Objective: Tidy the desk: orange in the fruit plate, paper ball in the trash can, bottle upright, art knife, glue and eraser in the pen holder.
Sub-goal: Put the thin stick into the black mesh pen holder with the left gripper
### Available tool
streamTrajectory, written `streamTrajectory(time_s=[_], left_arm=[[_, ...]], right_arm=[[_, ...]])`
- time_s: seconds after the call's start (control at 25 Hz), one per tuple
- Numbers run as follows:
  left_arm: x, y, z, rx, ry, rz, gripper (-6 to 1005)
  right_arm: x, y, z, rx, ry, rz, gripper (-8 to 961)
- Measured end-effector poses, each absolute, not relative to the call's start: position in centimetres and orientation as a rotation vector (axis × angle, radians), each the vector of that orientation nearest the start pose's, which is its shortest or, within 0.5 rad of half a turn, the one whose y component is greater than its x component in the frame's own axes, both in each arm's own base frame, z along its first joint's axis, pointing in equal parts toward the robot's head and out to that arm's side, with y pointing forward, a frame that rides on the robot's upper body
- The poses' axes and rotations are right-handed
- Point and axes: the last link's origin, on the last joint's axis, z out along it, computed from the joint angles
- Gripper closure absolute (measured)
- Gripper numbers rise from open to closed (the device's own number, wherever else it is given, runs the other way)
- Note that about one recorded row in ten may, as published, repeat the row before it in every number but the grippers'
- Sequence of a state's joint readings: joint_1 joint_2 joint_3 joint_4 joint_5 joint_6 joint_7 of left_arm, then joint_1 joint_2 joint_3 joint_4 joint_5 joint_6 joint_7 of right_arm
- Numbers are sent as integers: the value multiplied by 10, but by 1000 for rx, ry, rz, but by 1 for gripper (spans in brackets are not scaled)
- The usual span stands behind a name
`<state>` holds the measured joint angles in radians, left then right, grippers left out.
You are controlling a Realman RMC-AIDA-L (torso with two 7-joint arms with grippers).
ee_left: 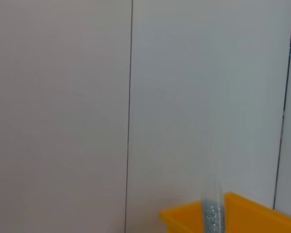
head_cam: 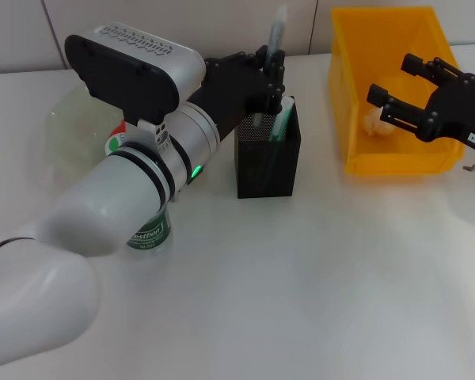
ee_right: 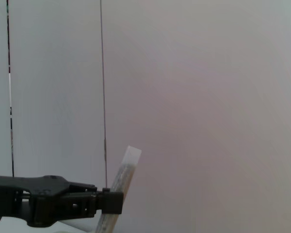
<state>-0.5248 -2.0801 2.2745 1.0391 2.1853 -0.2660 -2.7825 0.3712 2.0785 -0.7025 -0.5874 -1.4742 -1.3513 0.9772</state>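
You had the left claw point(head_cam: 271, 70) right over the black mesh pen holder point(head_cam: 267, 154), clenched on a slim translucent glue stick point(head_cam: 277, 32) whose lower end was already down inside the holder's mouth. The stick's long axis ran nearly vertical, its upper tip leaning slightly away from the robot, toward the wall behind the holder; in the right wrist view the same stick point(ee_right: 120, 187) stood slanted, pinched in the black fingers. A green-tinted item also sat in the holder, though you could not say which one it was.

As for progress — the clear plastic bottle with the green label point(head_cam: 149, 231) stood upright just to the left of the pen holder, largely hidden by the left arm. A pale crumpled object, probably the paper ball point(head_cam: 378, 127), lay inside the yellow plastic bin point(head_cam: 388, 87) to the right of the holder. The orange and the fruit plate were not clearly visible behind the arm. So you were likely late in the job, with the glue left to release.

The right claw point(head_cam: 396, 91) hung released over the yellow bin, holding nothing.
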Motion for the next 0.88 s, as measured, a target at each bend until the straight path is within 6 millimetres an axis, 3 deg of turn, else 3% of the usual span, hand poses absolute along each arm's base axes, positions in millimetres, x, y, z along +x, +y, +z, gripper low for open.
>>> streamTrajectory(time_s=[0.88], left_arm=[[-119,365,-124,-2183,-578,-702,837]], right_arm=[[301,334,39,-2146,424,842,163]])
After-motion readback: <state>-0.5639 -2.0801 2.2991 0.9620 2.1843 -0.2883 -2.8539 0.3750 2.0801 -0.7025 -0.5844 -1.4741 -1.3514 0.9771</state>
